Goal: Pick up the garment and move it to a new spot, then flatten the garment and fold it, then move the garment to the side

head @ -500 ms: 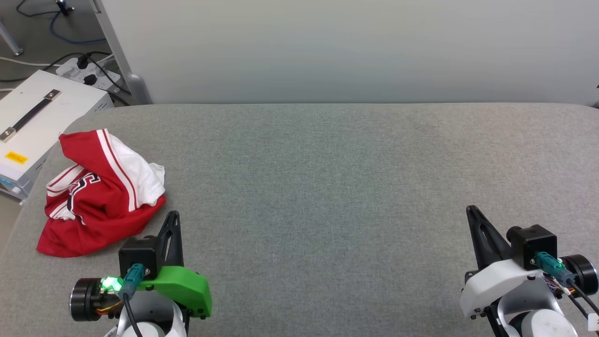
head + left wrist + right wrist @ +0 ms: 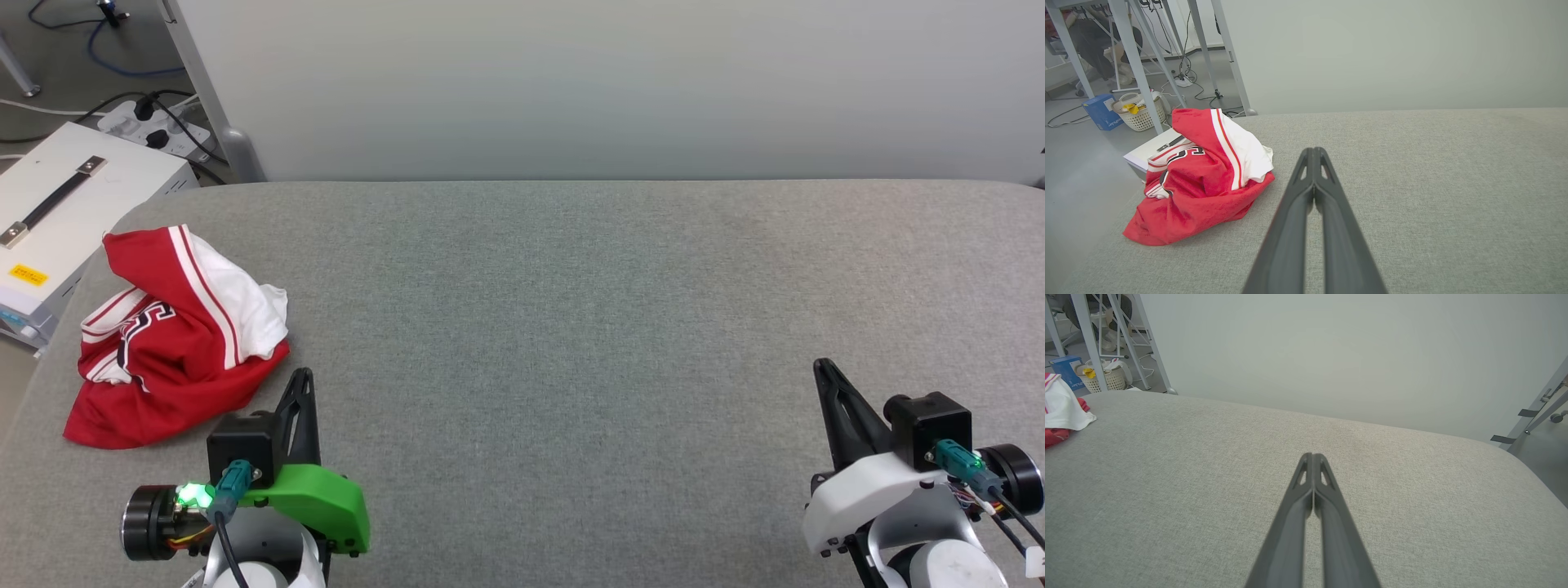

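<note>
The garment (image 2: 175, 339) is a red jersey with a white sleeve and striped trim, crumpled in a heap near the left edge of the grey padded table (image 2: 571, 327). Part of its black lettering shows. In the left wrist view the garment (image 2: 1204, 179) lies to the left of my fingers. My left gripper (image 2: 304, 377) is shut and empty, just to the right of the heap's near edge. My right gripper (image 2: 820, 367) is shut and empty at the lower right, far from the heap. The right wrist view catches the garment (image 2: 1061, 412) at its left edge.
A white case with a black handle (image 2: 65, 212) stands on the floor beside the table's left edge, with a power strip (image 2: 155, 126) and cables behind it. A pale wall (image 2: 612, 82) runs along the table's far edge. Table legs and a white basket (image 2: 1137, 114) stand further left.
</note>
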Robot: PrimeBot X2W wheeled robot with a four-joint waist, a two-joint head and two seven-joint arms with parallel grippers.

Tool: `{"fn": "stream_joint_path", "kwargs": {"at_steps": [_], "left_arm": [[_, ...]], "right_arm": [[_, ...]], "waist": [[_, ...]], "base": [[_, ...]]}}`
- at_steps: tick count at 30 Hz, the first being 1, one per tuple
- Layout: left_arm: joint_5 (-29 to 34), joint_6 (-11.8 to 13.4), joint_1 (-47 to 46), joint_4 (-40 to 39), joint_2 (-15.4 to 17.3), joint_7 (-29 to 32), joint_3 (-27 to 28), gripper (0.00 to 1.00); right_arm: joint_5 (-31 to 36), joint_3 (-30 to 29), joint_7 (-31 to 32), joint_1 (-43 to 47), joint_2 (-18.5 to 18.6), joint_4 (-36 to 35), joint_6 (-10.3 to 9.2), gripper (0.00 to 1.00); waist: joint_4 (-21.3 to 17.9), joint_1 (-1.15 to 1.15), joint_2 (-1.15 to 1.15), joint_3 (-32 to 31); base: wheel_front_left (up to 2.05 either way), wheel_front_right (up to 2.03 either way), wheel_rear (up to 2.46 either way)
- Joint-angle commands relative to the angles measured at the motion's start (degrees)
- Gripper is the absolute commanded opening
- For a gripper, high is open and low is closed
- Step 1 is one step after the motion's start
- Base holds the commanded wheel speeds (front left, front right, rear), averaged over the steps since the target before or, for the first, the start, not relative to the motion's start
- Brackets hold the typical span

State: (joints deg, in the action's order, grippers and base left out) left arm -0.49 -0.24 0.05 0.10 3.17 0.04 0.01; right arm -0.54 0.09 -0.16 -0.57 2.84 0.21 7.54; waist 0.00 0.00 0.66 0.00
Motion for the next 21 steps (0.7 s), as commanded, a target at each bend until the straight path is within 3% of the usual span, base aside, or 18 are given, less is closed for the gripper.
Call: {"fn": "stream_joint_path", "kwargs": {"at_steps": [1, 7, 8, 21], "left_arm": [[0.5, 0.2, -0.1, -0.1, -0.3, 0.0, 0.0, 0.00], [0.5, 0.2, -0.1, -0.1, -0.3, 0.0, 0.0, 0.00], [0.0, 0.0, 0.0, 0.0, 0.0, 0.0, 0.0, 1.00], [-1.2, 0.0, 0.0, 1.0, 0.0, -1.2, -0.1, 1.00]], "right_arm": [[0.5, -0.1, 0.2, 0.6, 0.0, -0.2, -0.05, 0.00], [0.5, -0.1, 0.2, 0.6, 0.0, -0.2, -0.05, 0.00], [0.0, 0.0, 0.0, 0.0, 0.0, 0.0, 0.00, 1.00], [-0.9, -0.6, -1.2, -0.1, 0.0, 0.8, 0.00, 1.00]], "waist": [[0.0, 0.00, -0.66, 0.0], [0.0, 0.00, -0.66, 0.0], [0.0, 0.00, 0.00, 0.0], [0.0, 0.00, -0.05, 0.2]], "base": [[0.00, 0.00, 0.00], [0.00, 0.00, 0.00], [0.00, 0.00, 0.00], [0.00, 0.00, 0.00]]}}
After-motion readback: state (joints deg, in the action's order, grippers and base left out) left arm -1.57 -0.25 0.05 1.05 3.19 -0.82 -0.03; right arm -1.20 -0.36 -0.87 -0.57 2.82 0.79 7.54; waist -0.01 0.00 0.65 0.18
